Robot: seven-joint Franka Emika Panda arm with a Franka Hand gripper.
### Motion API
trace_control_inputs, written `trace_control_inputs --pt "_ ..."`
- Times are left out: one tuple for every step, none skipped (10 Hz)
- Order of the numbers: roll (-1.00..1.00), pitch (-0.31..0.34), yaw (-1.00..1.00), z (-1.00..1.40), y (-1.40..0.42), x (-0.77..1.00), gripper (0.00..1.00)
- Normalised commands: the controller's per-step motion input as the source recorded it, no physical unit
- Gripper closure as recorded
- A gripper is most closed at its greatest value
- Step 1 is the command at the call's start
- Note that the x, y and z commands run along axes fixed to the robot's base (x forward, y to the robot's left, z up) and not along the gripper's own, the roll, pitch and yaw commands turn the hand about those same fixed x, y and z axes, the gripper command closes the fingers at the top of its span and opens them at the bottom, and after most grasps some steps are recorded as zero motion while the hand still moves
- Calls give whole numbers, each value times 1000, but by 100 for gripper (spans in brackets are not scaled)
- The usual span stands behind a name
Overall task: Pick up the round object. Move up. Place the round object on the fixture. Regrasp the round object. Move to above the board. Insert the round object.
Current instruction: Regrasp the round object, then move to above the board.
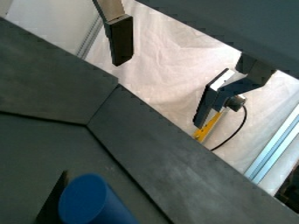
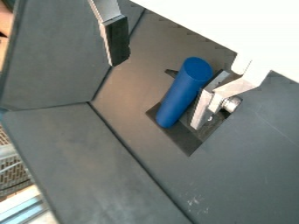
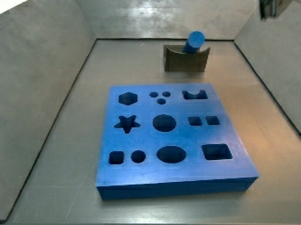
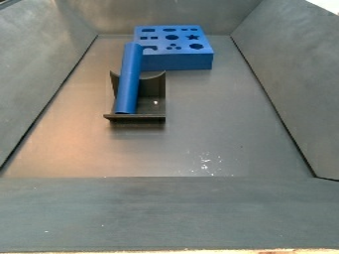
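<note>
Wrist views show tool (image 2: pixel 170 61) empty, fingers spread wide, raised above smooth blue cylinder peg (image 2: pixel 183 90) leaning in dark olive fixture (image 4: pixel 137 100) notch. Regrasp: descend centred, clamp mid-length, before flat blue holed board (image 3: pixel 172 136).

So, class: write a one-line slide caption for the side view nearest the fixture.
Blue round object resting on the fixture, the board behind; open gripper apart from it, seen best in wrist views.
</note>
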Motion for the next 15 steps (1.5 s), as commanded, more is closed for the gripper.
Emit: trace_control_inputs --pt "15 -107 59 -1000 43 51 0" --pt "32 -124 26 -1000 39 54 0" --pt "47 -127 5 -1000 37 53 0" --pt "47 -126 -17 -1000 34 55 0" --pt "47 -111 -39 -1000 34 55 0" --pt "47 -92 -56 -1000 30 55 0" --pt "46 -85 -58 -1000 27 59 0" --pt "45 -60 -56 -777 20 48 0" --pt "44 -45 -53 -610 11 46 0" --pt "45 -25 -39 -393 6 47 0" --pt "42 -15 -32 -289 5 50 0" --pt "0 0 0 0 0 0 100" --pt "117 -113 262 1000 58 -266 100" --pt "117 -113 262 1000 58 -266 100" --pt "42 -206 209 1000 41 -256 100"
